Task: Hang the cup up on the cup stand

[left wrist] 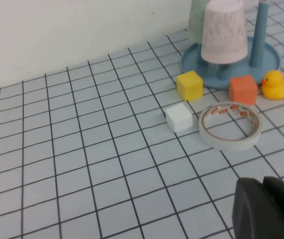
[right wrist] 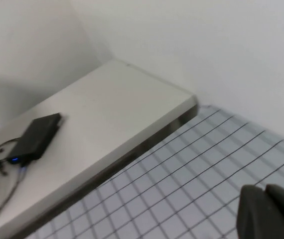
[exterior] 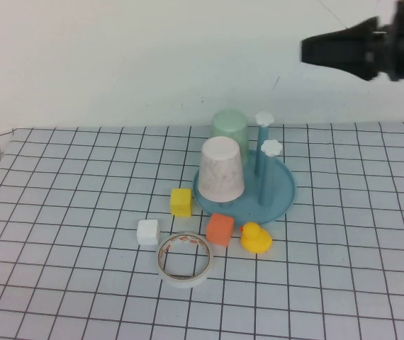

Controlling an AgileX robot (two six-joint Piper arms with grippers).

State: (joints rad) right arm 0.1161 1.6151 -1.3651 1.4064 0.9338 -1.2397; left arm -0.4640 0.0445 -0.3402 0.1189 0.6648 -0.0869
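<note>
The pale pink cup point(exterior: 222, 168) hangs upside down over a post of the blue cup stand point(exterior: 281, 193); it also shows in the left wrist view point(left wrist: 224, 31). Two free posts with white flower caps point(exterior: 271, 147) stand to its right. A pale green cup point(exterior: 229, 126) hangs upside down behind it. My right gripper point(exterior: 312, 48) is shut and empty, raised high at the upper right, far from the stand. My left gripper point(left wrist: 262, 184) is shut and empty, well above the table, with the tape ahead of it; it is out of the high view.
In front of the stand lie a yellow cube point(exterior: 181, 202), a white cube point(exterior: 147, 231), an orange cube point(exterior: 220, 229), a yellow rubber duck point(exterior: 255, 238) and a roll of tape point(exterior: 183, 258). The right wrist view shows a white shelf point(right wrist: 97, 124) with a black box point(right wrist: 35, 134).
</note>
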